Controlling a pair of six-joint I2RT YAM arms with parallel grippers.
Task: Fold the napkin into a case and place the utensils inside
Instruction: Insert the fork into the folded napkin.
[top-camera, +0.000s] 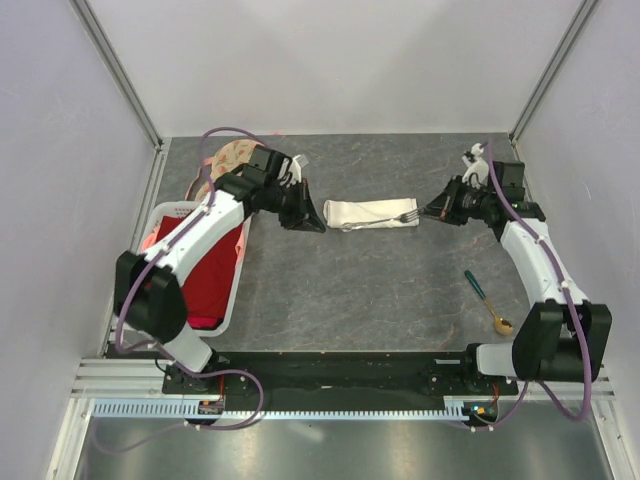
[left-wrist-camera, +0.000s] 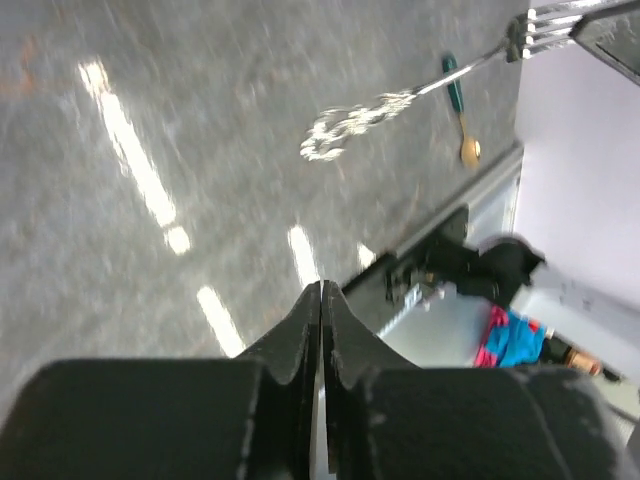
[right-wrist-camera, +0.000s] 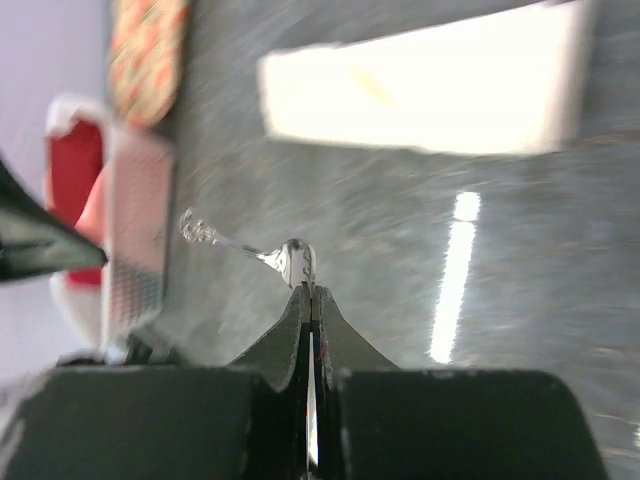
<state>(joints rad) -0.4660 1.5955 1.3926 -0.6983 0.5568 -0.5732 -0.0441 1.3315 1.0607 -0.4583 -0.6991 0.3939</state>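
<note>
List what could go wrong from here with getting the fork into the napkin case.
The right gripper pinches the fork only at its fingertips, near one end. The long free handle could swing or slip out.

The left gripper is shut near the case and holds nothing, so no layer is lifted. The fork may slide over the case or push it out of shape.

A dark grey, stone-mottled table top (top-camera: 350, 280) forms the floor of a booth. Plain, pale lilac-white walls (top-camera: 330, 60) close it in at the back and on both sides, joined by slanting aluminium posts (top-camera: 118, 70). A ribbed metal rail (top-camera: 330, 408) runs along the near edge. Overhead light throws bright white streaks (left-wrist-camera: 132, 150) across the glossy surface.
</note>
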